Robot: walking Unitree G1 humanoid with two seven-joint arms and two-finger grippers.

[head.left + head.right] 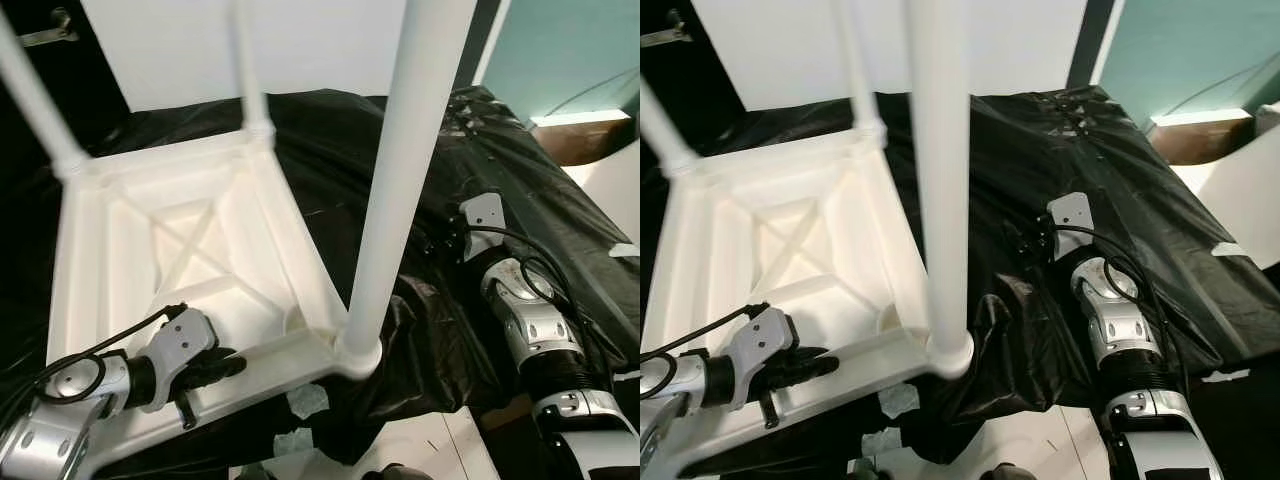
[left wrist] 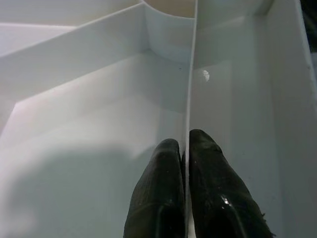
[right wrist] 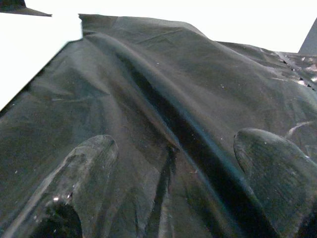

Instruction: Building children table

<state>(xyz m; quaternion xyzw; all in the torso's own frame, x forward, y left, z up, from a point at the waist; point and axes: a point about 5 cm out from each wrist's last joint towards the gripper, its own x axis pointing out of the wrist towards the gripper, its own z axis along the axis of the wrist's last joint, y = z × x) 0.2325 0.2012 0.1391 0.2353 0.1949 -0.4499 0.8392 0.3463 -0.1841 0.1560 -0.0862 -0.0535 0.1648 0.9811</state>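
The white plastic children's table lies upside down on black plastic sheeting, legs pointing up. The left gripper pinches a thin rib of its underside. The right gripper rests on the sheeting, fingers spread.

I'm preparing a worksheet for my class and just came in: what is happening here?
A white children's table lies upside down on a surface covered in black plastic sheet, with legs already standing up from its corners. The left gripper is shut on a thin rib at the near edge of the underside. The right gripper is open, over the black sheet beside the table.
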